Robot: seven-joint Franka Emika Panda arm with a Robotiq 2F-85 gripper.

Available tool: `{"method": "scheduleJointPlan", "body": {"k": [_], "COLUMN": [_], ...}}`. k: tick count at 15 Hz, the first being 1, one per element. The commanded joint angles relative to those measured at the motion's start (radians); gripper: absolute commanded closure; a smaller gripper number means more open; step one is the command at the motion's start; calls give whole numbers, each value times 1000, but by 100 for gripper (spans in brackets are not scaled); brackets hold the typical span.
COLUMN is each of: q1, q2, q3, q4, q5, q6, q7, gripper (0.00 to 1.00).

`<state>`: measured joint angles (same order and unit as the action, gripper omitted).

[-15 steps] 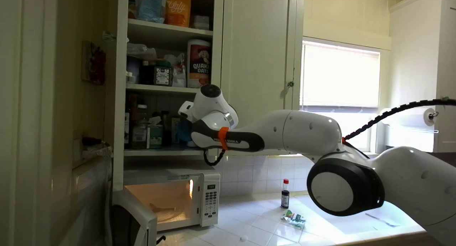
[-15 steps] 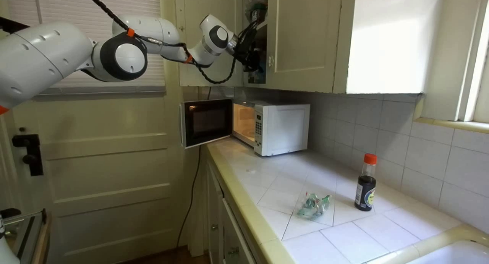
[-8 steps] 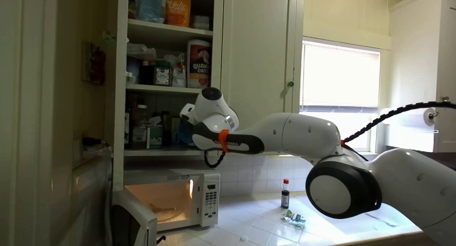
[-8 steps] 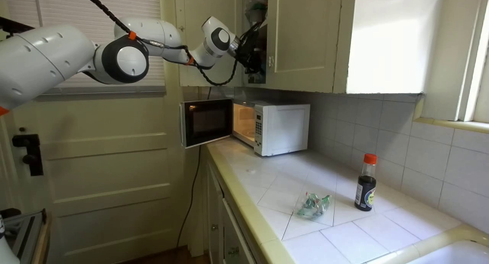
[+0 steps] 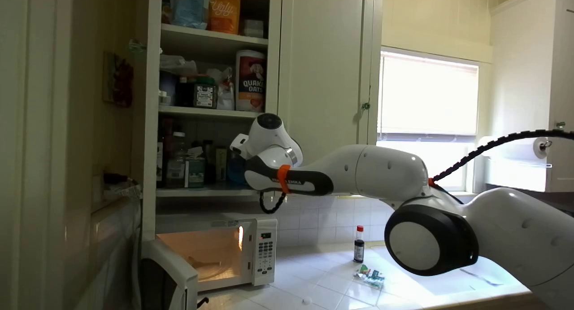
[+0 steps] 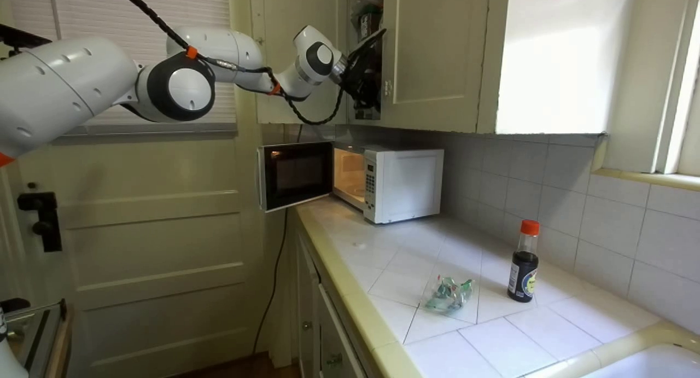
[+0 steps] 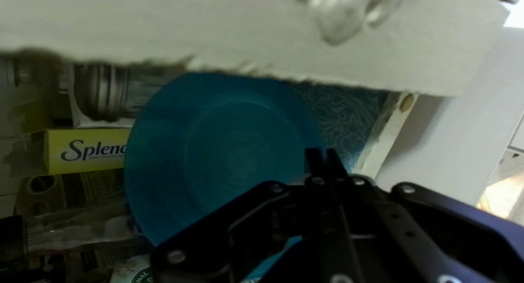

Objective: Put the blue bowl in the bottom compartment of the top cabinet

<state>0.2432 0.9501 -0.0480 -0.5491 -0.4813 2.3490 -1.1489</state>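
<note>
The blue bowl (image 7: 229, 143) fills the middle of the wrist view, its open side facing the camera. My gripper (image 7: 324, 154) is shut on the bowl's rim, its fingertips close together. The bowl shows in an exterior view as a dark blue shape (image 5: 236, 168), partly hidden behind my arm, within the bottom compartment (image 5: 204, 193) of the cream top cabinet (image 5: 323, 54). My gripper also shows in an exterior view (image 6: 371, 91), reaching into the cabinet opening. I cannot tell whether the bowl touches the shelf.
A pale board with a glass knob (image 7: 344, 12) lies close beside the bowl. A yellow Splenda box (image 7: 86, 150) and several jars crowd its other side. The open microwave (image 6: 404, 184) stands below. A red-capped bottle (image 6: 523, 263) and a plastic bag (image 6: 450, 295) lie farther off.
The arm has moved slightly down and to the right in both exterior views. The bowl has shifted with the gripper, and more of the items beside it show.
</note>
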Motion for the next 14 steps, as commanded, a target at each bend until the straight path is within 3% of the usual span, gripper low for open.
{"method": "scheduleJointPlan", "body": {"k": [1,13,14], "q1": [-12,-11,0], "q2": [30,28,48], "q3": [9,33,11], "q4": [48,49,86], "q5": [22,24,52], "q6": [-38,-92,-112], "q7": [-26,-120,-144], "gripper": [99,99,99]}}
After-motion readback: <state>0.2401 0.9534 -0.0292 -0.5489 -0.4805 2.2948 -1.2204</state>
